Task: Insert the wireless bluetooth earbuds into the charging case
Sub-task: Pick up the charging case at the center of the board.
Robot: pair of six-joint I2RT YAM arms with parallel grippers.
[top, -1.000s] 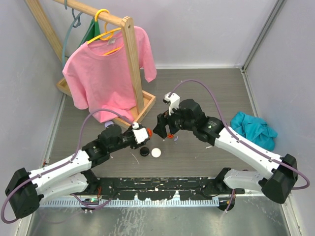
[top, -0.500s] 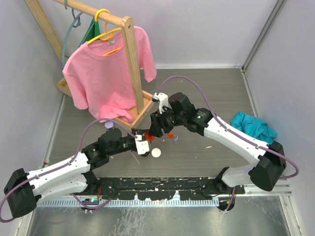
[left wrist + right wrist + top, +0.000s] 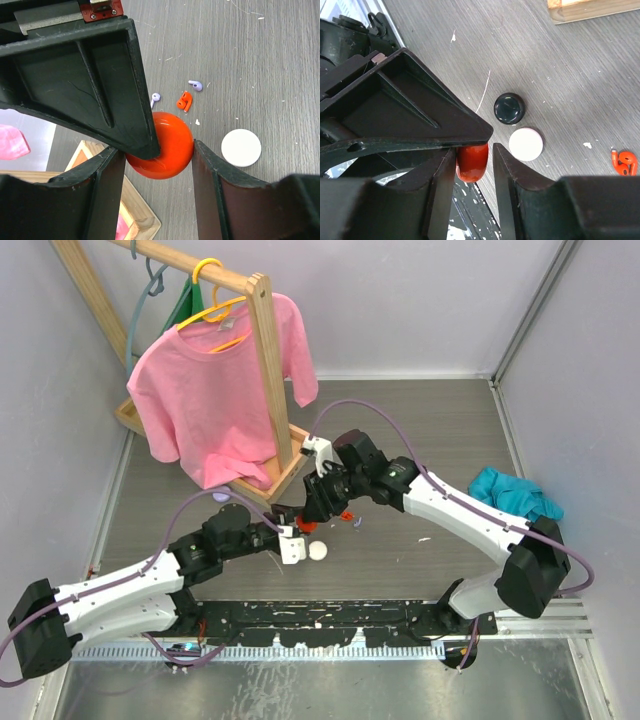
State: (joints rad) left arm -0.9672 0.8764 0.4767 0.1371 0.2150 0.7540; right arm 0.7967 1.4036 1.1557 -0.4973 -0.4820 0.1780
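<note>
An orange-red round charging case (image 3: 167,145) hangs above the table, and my left gripper (image 3: 156,150) is shut on its rim. My right gripper (image 3: 474,152) meets it from the other side, its jaws drawn in on the case's (image 3: 472,162) flat faces, one finger (image 3: 90,80) lying over the top. In the top view both grippers join at the case (image 3: 291,514). On the table lie two orange-red earbuds (image 3: 184,101), a purple earbud (image 3: 195,85) and a pale earbud (image 3: 155,98). The orange-red earbuds (image 3: 624,162) also show in the right wrist view.
A white round case (image 3: 525,144) and a black round case (image 3: 509,108) sit on the table just under the grippers. The wooden rack base (image 3: 285,465) with a pink shirt (image 3: 215,390) stands close behind. A teal cloth (image 3: 515,502) lies at the right.
My right arm has swung left and down to the left gripper, and its jaws have narrowed onto the case. The left gripper has shifted slightly right with the case still in it.
</note>
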